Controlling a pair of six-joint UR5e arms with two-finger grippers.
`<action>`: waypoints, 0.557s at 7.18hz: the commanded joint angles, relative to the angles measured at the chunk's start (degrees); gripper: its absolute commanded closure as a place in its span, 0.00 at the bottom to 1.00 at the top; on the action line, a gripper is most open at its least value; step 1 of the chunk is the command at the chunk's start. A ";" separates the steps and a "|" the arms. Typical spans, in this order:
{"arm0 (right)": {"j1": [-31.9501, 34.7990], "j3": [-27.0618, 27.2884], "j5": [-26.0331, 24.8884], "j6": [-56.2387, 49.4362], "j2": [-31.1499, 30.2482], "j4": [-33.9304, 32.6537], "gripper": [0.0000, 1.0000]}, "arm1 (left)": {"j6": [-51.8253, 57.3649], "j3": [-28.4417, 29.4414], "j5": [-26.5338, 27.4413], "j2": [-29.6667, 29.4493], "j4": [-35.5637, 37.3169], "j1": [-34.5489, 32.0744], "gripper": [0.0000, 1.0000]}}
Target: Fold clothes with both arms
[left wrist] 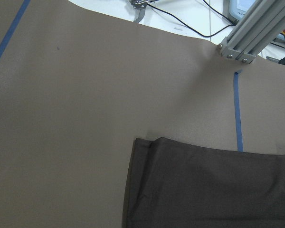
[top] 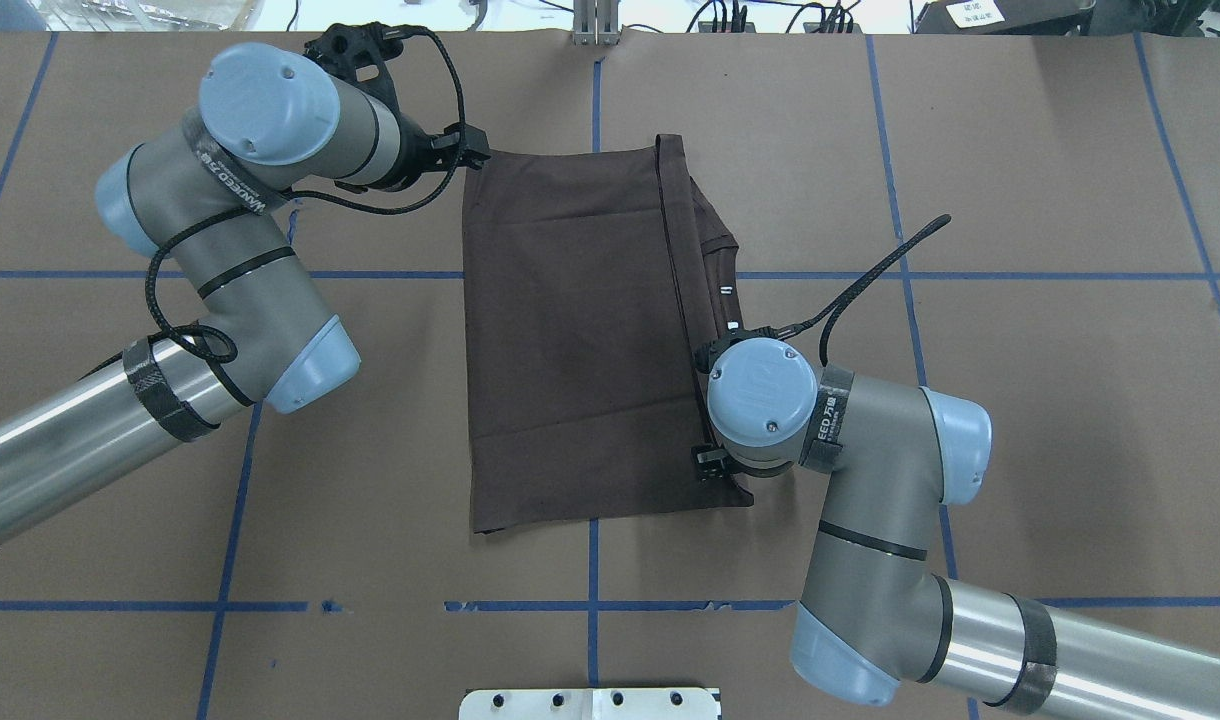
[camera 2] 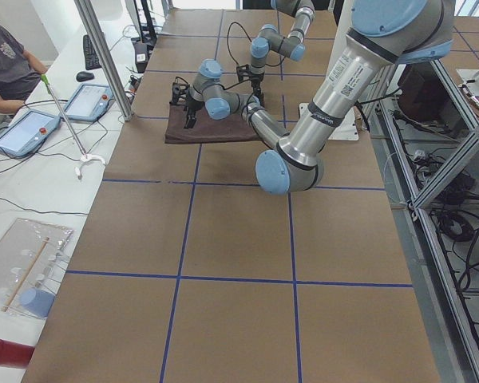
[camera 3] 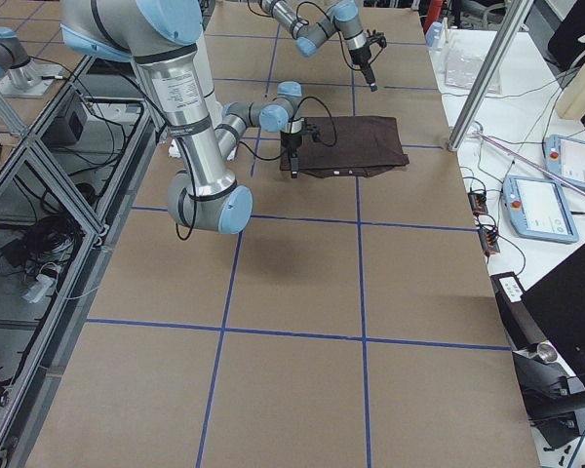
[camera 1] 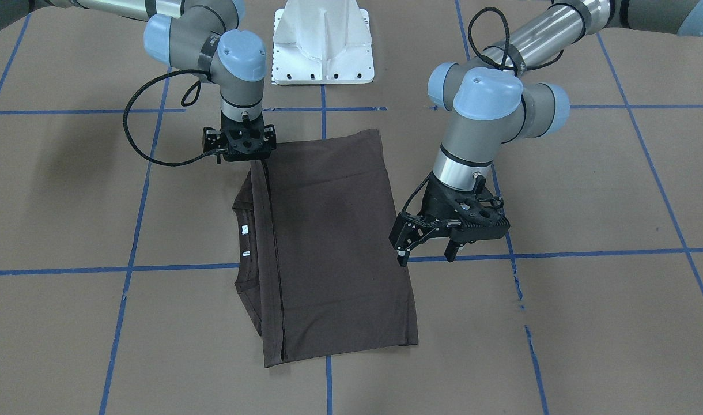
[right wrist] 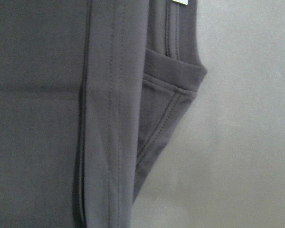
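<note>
**Folded T-shirt flat mid-desk, left gripper open beside it, right gripper down at its corner**

Left arm (top: 230, 260) comes in from the left side, elbow bent, forearm angled toward the far side of the desk (top: 1020, 400). The left gripper (camera 1: 426, 259) hangs above the desk just off the T-shirt's left edge. Its jaws are spread wide with nothing in them, and it is clear of the cloth.

The T-shirt (top: 570, 340) lies flat in the middle of the desk, folded into a rough rectangle. The collar (camera 1: 249, 242) and white tags (camera 1: 245, 230) sit on the robot's right side. A folded sleeve peeks out past the long fold line there.

Right arm (top: 870, 470) reaches in from the right, with its wrist pointing straight down over the shirt's near right corner, on the collar side. The right gripper (camera 1: 245, 144) sits right at that corner, against or just above the fabric. Its fingers are wide open, and it holds no cloth.

View differences:
- Front-facing view shows the left gripper's spread jaws, which the overhead view mostly hides behind the wrist.
- In the overhead view the wrist cap covers the right gripper.
- Left wrist camera shows only a shirt corner low in frame, with bare desk beyond it.
- Right wrist camera is a close-up of the stitched hem and sleeve fold, with desk to the right and no fingers visible.
- The left side view adds a seated operator (camera 2: 4, 60) past the desk's far edge.
</note>
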 commanded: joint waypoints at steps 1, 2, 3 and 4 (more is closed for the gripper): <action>0.55 0.07 -0.07 -0.51 -0.92 0.09 0.00 | -0.24 0.03 0.00 -0.05 -0.01 0.23 0.00; 0.99 0.16 -0.15 -0.60 -1.88 0.17 0.00 | -0.33 0.03 0.00 -0.22 -0.01 0.23 0.00; 1.95 1.29 0.11 -0.69 -3.20 0.18 0.00 | -0.33 0.03 0.00 -0.31 -0.01 0.23 0.00; 2.05 1.56 -0.24 -0.77 -5.04 0.52 0.00 | -0.33 -0.06 0.00 -0.31 0.07 0.23 0.00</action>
